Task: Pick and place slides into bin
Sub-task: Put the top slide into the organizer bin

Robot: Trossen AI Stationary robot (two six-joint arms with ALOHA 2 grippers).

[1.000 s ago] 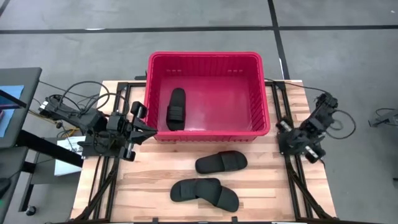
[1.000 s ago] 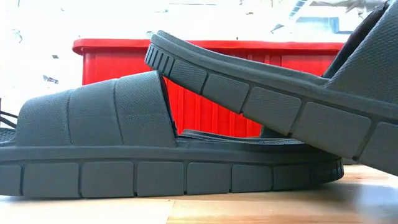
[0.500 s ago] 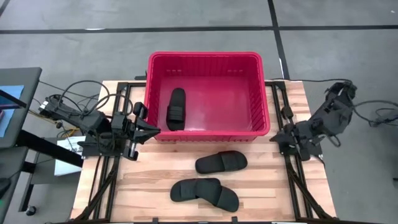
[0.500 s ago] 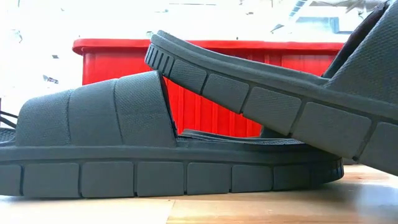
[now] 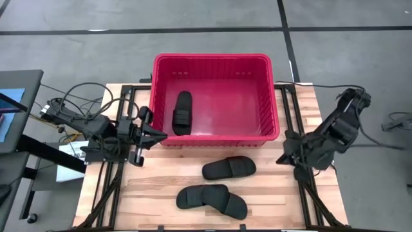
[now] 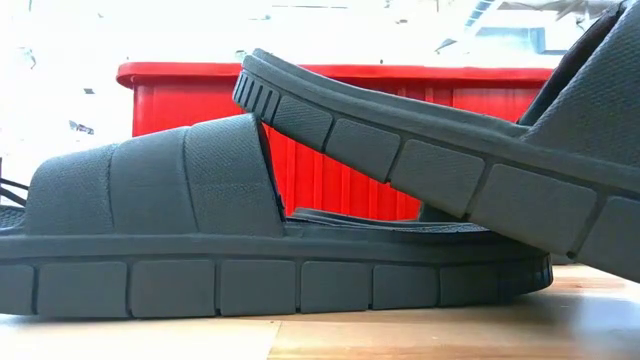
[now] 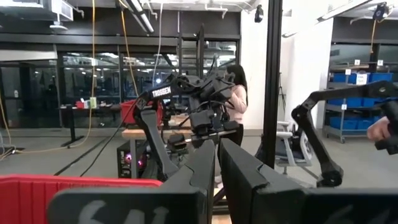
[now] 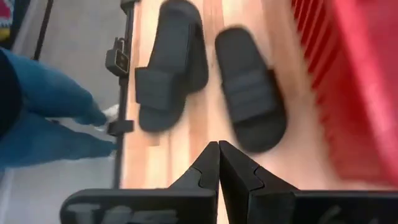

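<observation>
The red bin point(image 5: 211, 62) stands at the table's far middle, with one black slide point(image 5: 182, 113) flat on its floor. A second slide point(image 5: 229, 168) lies on the table in front of the bin. Two more slides point(image 5: 212, 198) lie nearer, overlapping; in the low view one point(image 6: 420, 150) leans on the strap of the other point(image 6: 150, 230). My left gripper point(image 5: 158, 135) is shut and empty by the bin's near left corner. My right gripper point(image 5: 283, 158) is shut and empty at the table's right, pointing toward the slides point(image 8: 252, 106).
Black frame rails run along both table sides point(image 5: 302, 187). Cables lie left of the table point(image 5: 71, 103). A person's leg in blue jeans point(image 8: 43, 118) stands by the table's near edge. Bare wood shows between the slides and the right rail.
My right arm has swung in from beyond the table's right edge, carrying its gripper toward the slides and a little toward the near edge, fingers staying shut. My left gripper has edged slightly toward the right. The slides have not moved.
</observation>
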